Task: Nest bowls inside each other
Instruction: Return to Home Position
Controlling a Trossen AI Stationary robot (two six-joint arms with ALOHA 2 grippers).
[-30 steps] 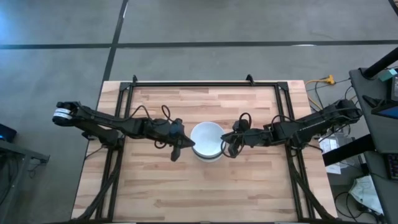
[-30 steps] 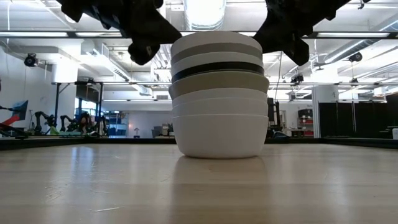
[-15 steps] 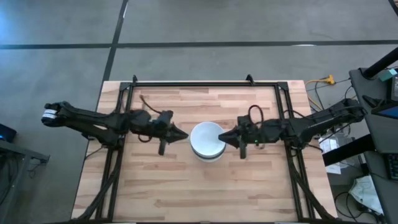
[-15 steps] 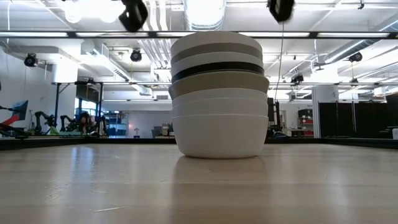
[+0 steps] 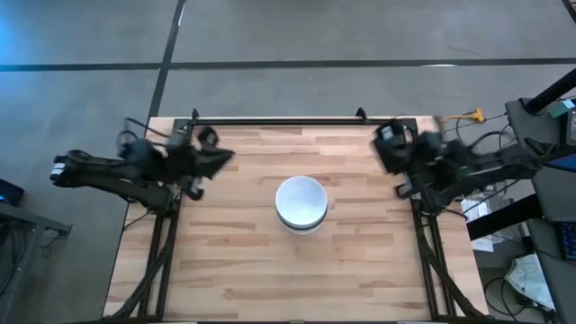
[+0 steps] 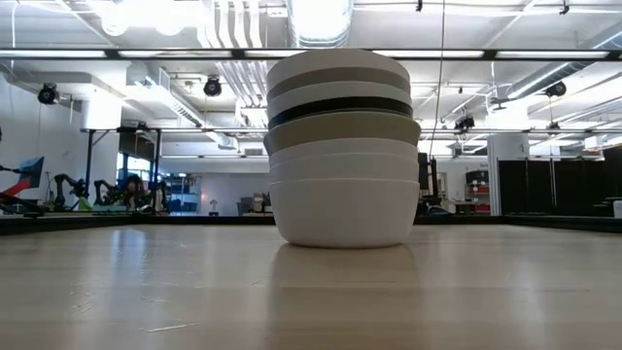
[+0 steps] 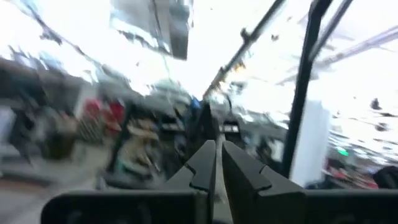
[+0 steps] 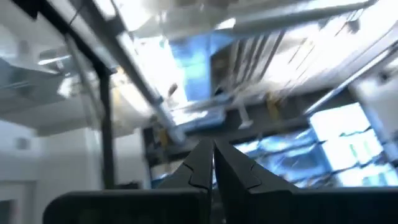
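On the plank tabletop (image 5: 360,270), smooth round bowls (image 6: 342,146) sit nested.

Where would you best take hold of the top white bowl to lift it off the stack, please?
Grip the top white bowl by its rim, coming straight down from above, one finger inside and one outside. Only a narrow band of its wall shows above the grey bowl it sits in, so a side grasp would likely have little to hold. Its mouth faces up.
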